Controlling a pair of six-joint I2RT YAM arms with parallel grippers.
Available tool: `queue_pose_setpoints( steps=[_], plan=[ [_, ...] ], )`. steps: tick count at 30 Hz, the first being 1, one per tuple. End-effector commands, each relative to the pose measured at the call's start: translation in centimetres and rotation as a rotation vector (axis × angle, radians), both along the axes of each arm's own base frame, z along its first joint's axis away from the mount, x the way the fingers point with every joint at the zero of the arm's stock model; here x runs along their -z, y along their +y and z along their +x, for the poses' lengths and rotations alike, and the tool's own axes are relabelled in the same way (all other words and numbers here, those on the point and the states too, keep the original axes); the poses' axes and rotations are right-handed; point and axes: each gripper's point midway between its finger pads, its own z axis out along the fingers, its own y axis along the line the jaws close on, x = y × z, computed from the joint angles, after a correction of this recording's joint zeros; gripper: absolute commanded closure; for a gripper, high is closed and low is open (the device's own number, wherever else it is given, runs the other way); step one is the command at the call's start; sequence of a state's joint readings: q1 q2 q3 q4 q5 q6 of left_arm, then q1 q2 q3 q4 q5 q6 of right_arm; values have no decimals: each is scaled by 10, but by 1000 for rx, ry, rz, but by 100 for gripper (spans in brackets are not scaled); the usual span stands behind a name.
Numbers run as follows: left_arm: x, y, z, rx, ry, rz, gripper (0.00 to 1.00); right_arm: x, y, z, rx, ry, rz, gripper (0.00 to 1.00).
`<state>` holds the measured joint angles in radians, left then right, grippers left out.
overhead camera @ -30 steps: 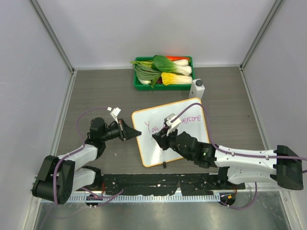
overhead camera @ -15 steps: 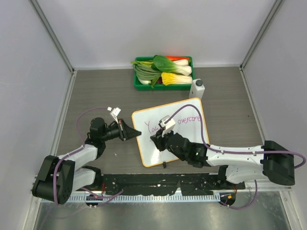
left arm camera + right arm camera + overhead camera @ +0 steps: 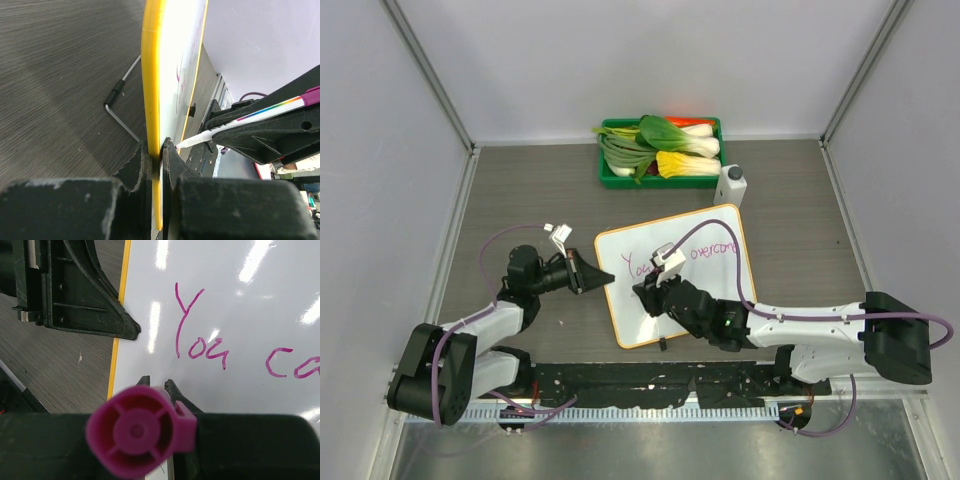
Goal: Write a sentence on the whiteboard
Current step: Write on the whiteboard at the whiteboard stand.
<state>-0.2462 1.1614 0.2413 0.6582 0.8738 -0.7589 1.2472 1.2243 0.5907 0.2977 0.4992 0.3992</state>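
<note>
The whiteboard [image 3: 638, 325], white with an orange rim, lies tilted on the table. Pink words of the sentence [image 3: 712, 251] run across its upper part; the right wrist view shows "You" [image 3: 200, 342] and the start of another word. My left gripper [image 3: 608, 278] is shut on the board's left rim [image 3: 150, 75], one finger on each face. My right gripper [image 3: 644, 293] is shut on a pink-capped marker [image 3: 135, 432], which it holds over the board's left part, below "You". In the left wrist view the marker's white tip [image 3: 183, 143] stands close to the board.
A green tray [image 3: 606, 181] of leafy vegetables stands at the back of the table. A small white block [image 3: 731, 184] sits just beyond the board's far right corner. A bent grey metal rod [image 3: 120, 107] lies by the board's near edge. Grey walls close in both sides.
My right arm has lowered the marker a little over the board's left part. The left gripper and the board have not moved.
</note>
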Motion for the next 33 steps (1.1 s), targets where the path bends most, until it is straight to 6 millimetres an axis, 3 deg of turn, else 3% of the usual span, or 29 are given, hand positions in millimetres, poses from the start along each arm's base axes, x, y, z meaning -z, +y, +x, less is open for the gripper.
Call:
queue_pose_setpoints(
  steps=[1,12,19,25,33],
  plan=[
    [8,4,9,-27,-50,51,100,-9,-12,12,93,-25,-6,99],
    [9,4,9,-28,-48,51,100,-5,-28,20,179,-24,-45,99],
    [8,4,9,-26,-49,50,100,-29,-28,18,169,-34,18,99],
    [8,4,9,-26,-50,51,100,-53,-21,16,147,-41,87,99],
    [8,4,9,-26,-50,51,100,-52,-6,16,118,-34,84,99]
  ],
)
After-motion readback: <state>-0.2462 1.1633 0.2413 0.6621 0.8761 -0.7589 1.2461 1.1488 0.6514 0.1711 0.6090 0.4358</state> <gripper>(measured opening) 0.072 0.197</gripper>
